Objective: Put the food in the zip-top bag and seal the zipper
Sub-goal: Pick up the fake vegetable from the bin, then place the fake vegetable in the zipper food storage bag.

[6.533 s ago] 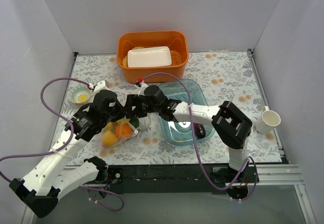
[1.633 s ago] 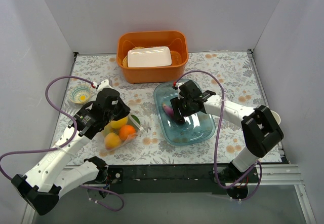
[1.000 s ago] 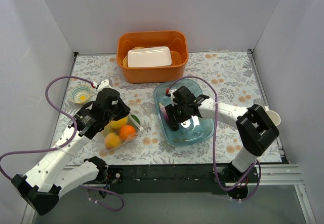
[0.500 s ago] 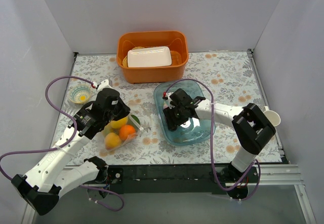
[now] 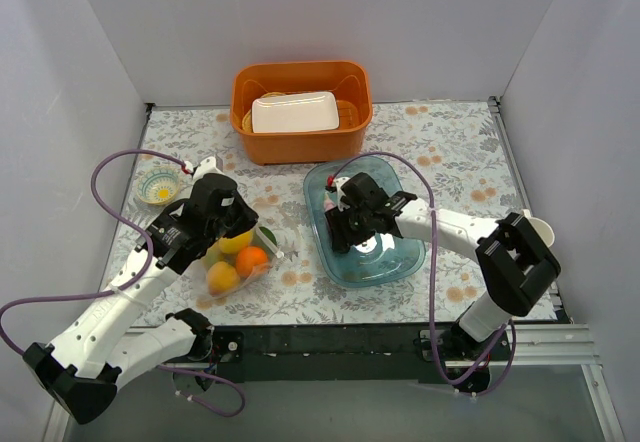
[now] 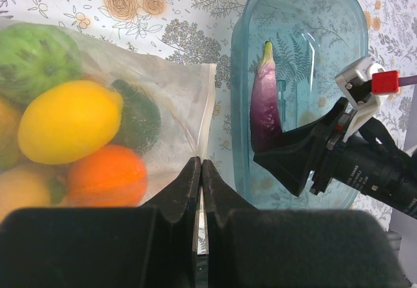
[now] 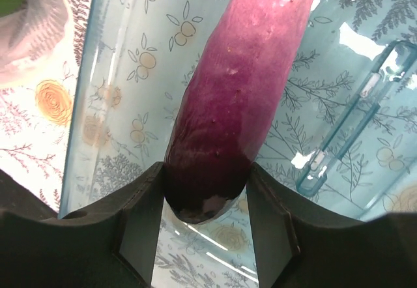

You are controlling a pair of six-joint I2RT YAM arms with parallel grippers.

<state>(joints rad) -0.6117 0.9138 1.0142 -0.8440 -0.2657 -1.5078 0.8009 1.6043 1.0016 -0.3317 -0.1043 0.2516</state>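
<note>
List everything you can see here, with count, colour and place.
Tub: one, orange, back of the table.
Dish: one, white, inside the tub.
Bowl: one, patterned, far left.
Cup: one, white, far right.
Tray: one, clear blue, centre.
Eggplant: one, purple, in the tray.
Bag: one, clear, left of the tray.
Fruit: at least five, yellow, orange, green, inside the bag.
Left hand: one, black, shut on the bag's edge.
Right hand: one, black, gripping the eggplant.

The left arm [image 5: 120, 297] reaches forward, left gripper [image 6: 200, 165] pinched tight on the bag [image 6: 176, 99] edge. The right arm [image 5: 455, 227] bends leftward, right gripper [image 7: 206, 171] clamping the eggplant [image 7: 241, 86] end.
</note>
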